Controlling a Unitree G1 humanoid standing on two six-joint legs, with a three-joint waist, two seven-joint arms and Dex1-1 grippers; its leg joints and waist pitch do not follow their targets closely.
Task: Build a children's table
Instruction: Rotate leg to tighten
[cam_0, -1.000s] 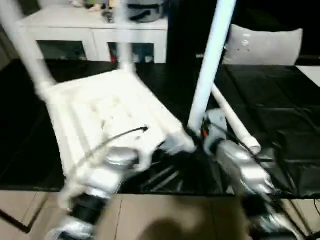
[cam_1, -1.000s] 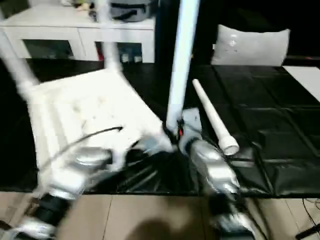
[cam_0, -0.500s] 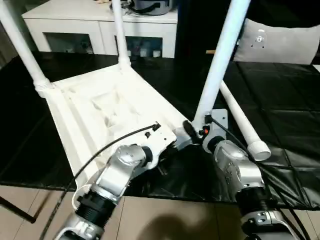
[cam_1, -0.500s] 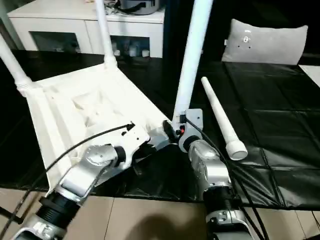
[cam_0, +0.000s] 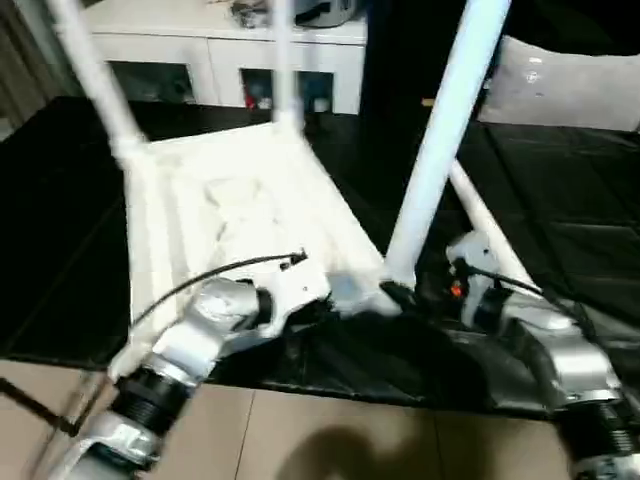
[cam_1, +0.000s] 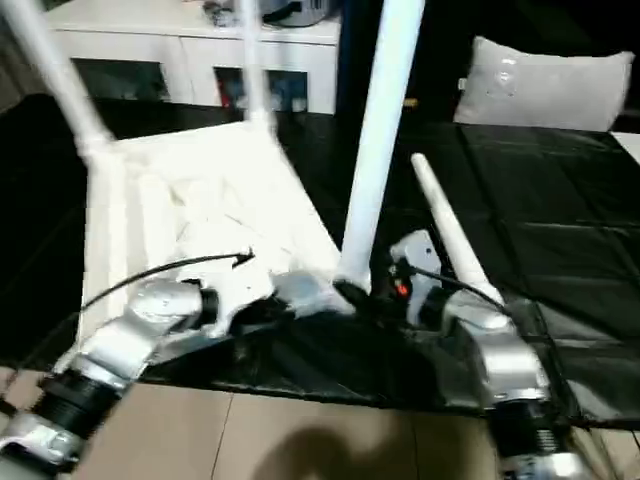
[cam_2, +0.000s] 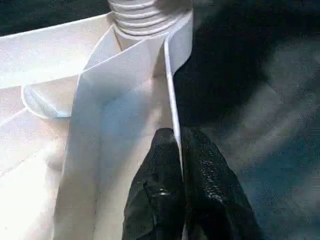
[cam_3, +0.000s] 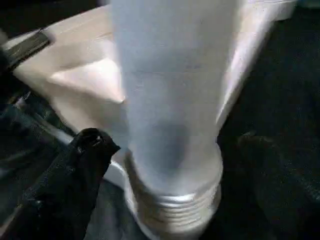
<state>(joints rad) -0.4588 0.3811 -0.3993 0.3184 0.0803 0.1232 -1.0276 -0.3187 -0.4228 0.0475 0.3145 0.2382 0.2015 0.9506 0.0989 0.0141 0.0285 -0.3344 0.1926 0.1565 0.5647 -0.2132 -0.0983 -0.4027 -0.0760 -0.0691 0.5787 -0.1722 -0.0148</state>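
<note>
Three legs are now standing up out of the upturned tabletop (cam_0: 230, 215), and the nearest one (cam_0: 440, 140), at the corner closest to the robot, is where things are changing. Half a second ago the right pincer (cam_0: 425, 292) was sitting tight against the foot of that leg; now it is pulling away toward four o'clock with its black fingers (cam_3: 75, 165) spreading, one of them just beside the ribbed collar of the leg but not gripping it. I take that to mean the leg is still being screwed into its socket and is being let go only to be gripped again. The whole view is also swinging a little, so the camera is moving too.

The left pincer (cam_2: 177, 150) is clenched on the thin side wall of the tabletop, right next to that same corner, holding the piece steady.

One leg (cam_1: 450, 235) is still lying loose on the black counter (cam_0: 570, 200), at about three o'clock from the standing leg and close behind the right arm. That looks like the next piece to fetch.

Room is tight: the tabletop's near corner is sitting almost at the counter's front edge, with floor beyond. Open counter is stretching away toward two o'clock, up to a grey pillow (cam_0: 565, 85). A white cabinet (cam_0: 220, 60) is standing at twelve o'clock behind.
</note>
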